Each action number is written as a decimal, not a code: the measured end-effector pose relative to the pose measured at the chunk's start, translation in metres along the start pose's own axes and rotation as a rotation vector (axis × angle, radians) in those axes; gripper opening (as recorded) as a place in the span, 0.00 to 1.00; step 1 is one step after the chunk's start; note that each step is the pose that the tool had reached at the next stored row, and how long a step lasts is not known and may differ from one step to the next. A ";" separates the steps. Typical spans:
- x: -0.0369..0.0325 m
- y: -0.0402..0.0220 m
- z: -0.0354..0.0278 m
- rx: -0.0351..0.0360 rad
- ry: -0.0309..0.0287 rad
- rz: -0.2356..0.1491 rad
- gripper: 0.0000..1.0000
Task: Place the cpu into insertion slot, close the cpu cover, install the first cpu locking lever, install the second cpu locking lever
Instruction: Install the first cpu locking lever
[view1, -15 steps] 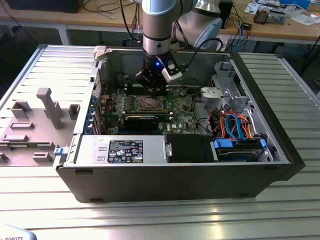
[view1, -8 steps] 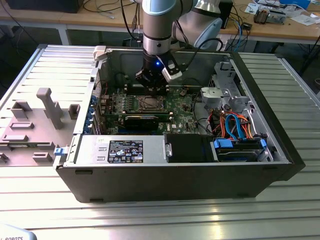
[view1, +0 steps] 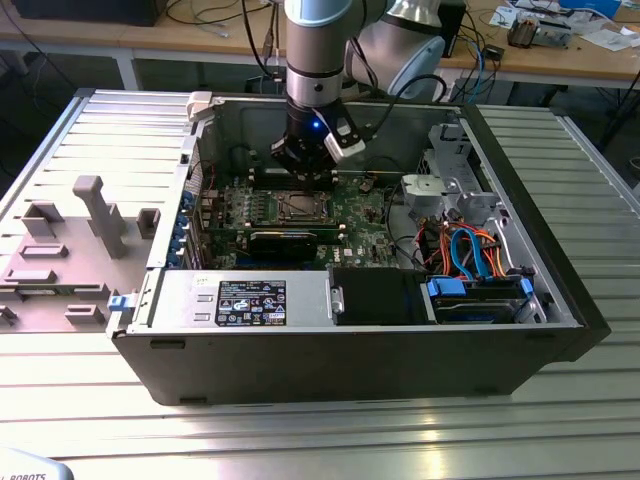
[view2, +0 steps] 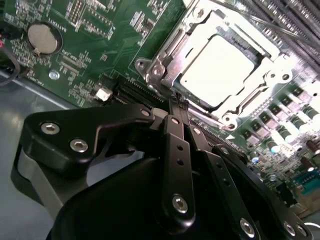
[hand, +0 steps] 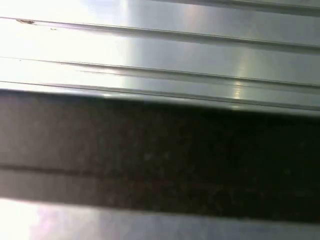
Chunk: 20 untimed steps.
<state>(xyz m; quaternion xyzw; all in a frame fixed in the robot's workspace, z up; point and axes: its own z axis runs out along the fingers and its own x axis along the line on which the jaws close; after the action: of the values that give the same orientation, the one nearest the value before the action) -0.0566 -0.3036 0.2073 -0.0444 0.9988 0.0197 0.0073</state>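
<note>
Hovering low inside the open computer case (view1: 560, 300), just behind the insertion slot (view1: 300, 208) on the green circuit board (view1: 365, 215): gripper (view1: 300, 172), fingers (view2: 176, 107) pressed together, pinching nothing, tip at the socket's edge in the second wrist view. Seated in the socket: cpu (view2: 216, 70), bright and flat, framed by the cpu cover (view2: 172, 50) lying down around it. Beside the case, on the exterior view's left: grey fixture tray (view1: 60, 260) on the ribbed metal table (view1: 400, 430).

gripper (view2: 178, 102) fingers pressed together | tip at cpu cover (view2: 260, 57) edge | cpu (view2: 217, 67) seated (glare-washed) | green board (view2: 105, 40)
</note>
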 end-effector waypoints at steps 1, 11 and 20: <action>0.0003 -0.0032 -0.0001 0.0000 0.0000 0.000 0.11; 0.0013 -0.0143 -0.0009 0.0002 0.0000 0.000 0.11; 0.0011 -0.0140 -0.0100 0.0033 0.0004 0.000 0.11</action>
<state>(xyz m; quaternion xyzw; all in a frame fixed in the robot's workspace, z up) -0.0566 -0.3180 0.2167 -0.0444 0.9988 0.0180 0.0072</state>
